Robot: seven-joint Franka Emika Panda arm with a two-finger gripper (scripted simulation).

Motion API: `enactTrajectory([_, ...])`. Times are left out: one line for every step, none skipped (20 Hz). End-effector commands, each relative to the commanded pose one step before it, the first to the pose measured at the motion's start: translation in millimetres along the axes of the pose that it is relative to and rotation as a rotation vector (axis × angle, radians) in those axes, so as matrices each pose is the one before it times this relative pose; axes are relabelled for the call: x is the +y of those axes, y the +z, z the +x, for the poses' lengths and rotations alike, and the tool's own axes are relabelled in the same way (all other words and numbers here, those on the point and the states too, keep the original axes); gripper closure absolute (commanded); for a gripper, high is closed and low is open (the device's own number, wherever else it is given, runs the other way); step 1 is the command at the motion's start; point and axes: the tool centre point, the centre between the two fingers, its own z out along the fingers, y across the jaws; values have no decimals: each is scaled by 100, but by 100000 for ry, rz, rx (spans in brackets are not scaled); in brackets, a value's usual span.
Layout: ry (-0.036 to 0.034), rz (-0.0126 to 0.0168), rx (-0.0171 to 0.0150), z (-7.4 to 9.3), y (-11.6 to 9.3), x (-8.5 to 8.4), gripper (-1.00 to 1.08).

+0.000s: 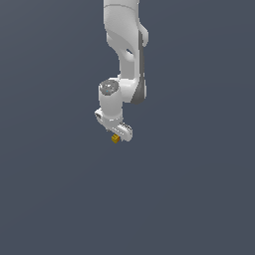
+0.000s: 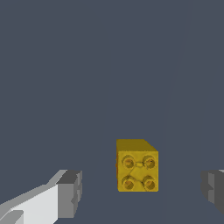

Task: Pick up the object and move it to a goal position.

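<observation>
Evidently the gripper (image 2: pixel 140 192) stands wide, its grey fingertips (image 2: pixel 70 192) well apart on either side of the yellow-orange cube (image 2: pixel 137 165), touching neither face, a placement that looks set for closing on it. Seen from outside, the cube (image 1: pixel 115 139) sits just under the white arm's (image 1: pixel 127 45) hand, at six o'clock from it. Four round studs mark one face; no lettering or brand is legible.

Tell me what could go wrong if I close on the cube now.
The cube sits off-centre in the open gripper, nearer one finger than the other. Closing may shove it sideways or twist it first. In the exterior view the gripper nearly hides the cube, so depth is hard to confirm.
</observation>
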Motion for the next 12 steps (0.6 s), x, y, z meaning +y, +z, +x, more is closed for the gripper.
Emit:
enactTrajectory([157, -55, -64, -61, 1080, 68, -92])
enactTrajectory([69, -1, 4, -15, 523, 17, -92])
enactTrajectory([69, 1, 3, -8, 474, 16, -92])
enactTrajectory([0, 0, 0, -18, 414, -16, -92])
enactTrajectory([69, 5, 2, 9, 351, 15, -92])
enactTrajectory([0, 0, 0, -4, 294, -17, -92])
enactTrajectory([68, 12, 0, 20, 234, 15, -92])
enactTrajectory([0, 0, 0, 4, 182, -14, -92])
enactTrajectory([0, 0, 0, 5, 128, -11, -92])
enactTrajectory([0, 0, 0, 4, 76, -7, -92])
enactTrajectory([0, 0, 0, 1, 25, -3, -92])
enactTrajectory([0, 0, 0, 0, 0, 0, 108])
